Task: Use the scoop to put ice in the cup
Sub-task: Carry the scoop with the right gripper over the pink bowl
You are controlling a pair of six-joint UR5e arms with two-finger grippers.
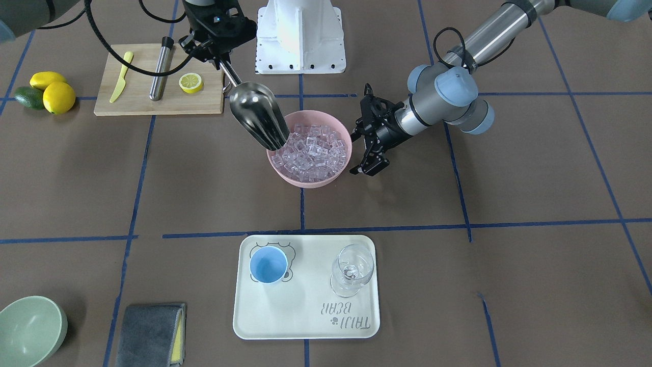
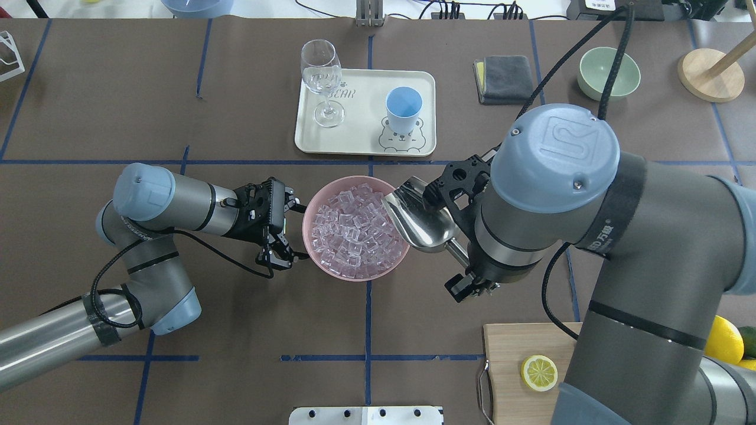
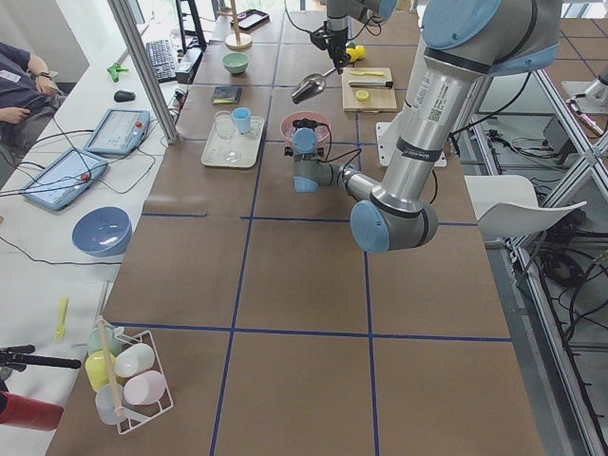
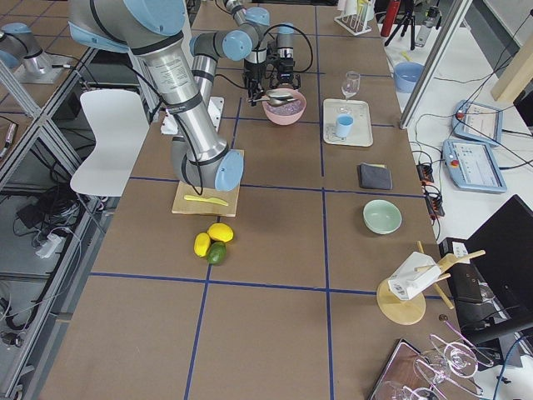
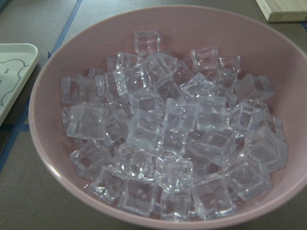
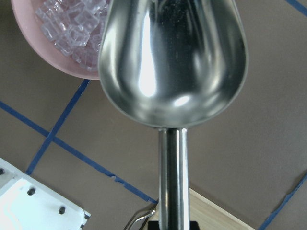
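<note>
The right pincer point(image 1: 218, 57) was clamped on the thin rod handle of the scoop point(image 1: 257, 117), gripping it near the rod's far end. From those fingers the scoop slanted forward and down. In the right wrist view its trough showed only bare polished steel. The scoop's open lip hung over the rim of the pink bowl point(image 1: 305, 183), at the edge of the heap. Whether the lip touched any cube could not be told from these angles.

The ice point(image 5: 163, 134) lay piled in that bowl, straight ahead of the left pincer's fingertips and filling most of the left wrist view.

The left pincer point(image 2: 292, 233) was spread wide and held nothing. It was low and tilted, pointing more down than sideways, at the bowl's outer wall from the side opposite the scoop. Its two fingertips were just beside the rim, one to either side of the wall's nearest bulge.

The cup point(image 2: 404, 109) stood upright, well apart from both pincers and beyond the bowl from them, showing its plain blue floor. It rested on a pale tray point(image 2: 360, 88), at the end nearer the right pincer. A wine glass point(image 2: 322, 77) stood at the tray's other end, nearer the left pincer. Behind the right pincer, beneath its wrist, lay a wooden cutting board point(image 1: 137, 104).
</note>
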